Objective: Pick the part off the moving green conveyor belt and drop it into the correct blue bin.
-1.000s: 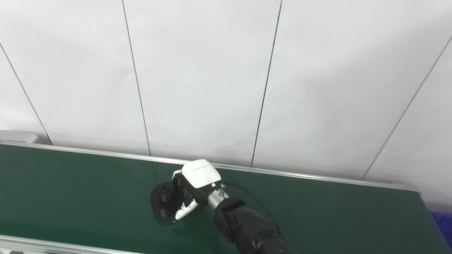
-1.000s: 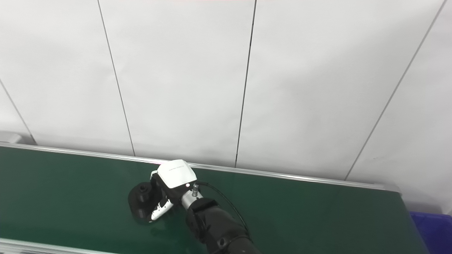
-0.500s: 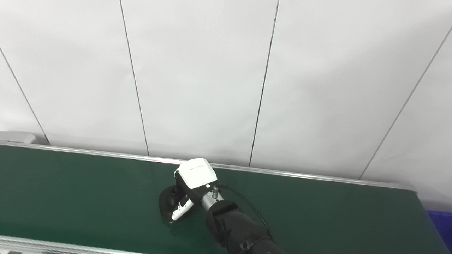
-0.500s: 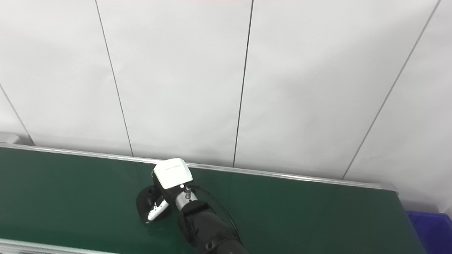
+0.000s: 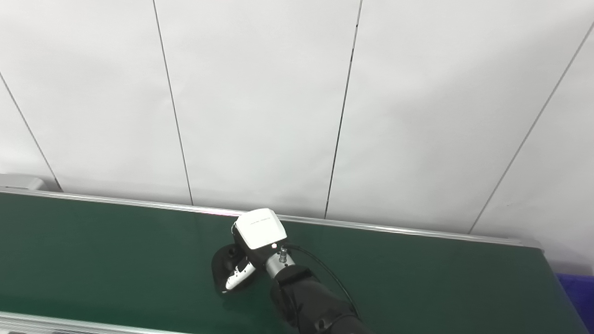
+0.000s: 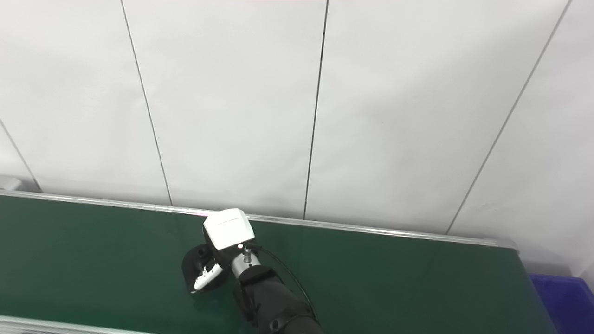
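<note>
Pick stage: part not yet lifted.

Right hand [image 5: 250,253] at lower centre of frame, fingers curled around black part [image 5: 225,273], apparently clamped on it; part seemingly resting on belt [image 5: 116,255]. Remaining: lift, carry to blue bin [image 6: 557,297] at lower right edge, release. Left hand out of view.

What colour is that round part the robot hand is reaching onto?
The part is black, lying on the green conveyor belt; the left eye view shows it best.
</note>
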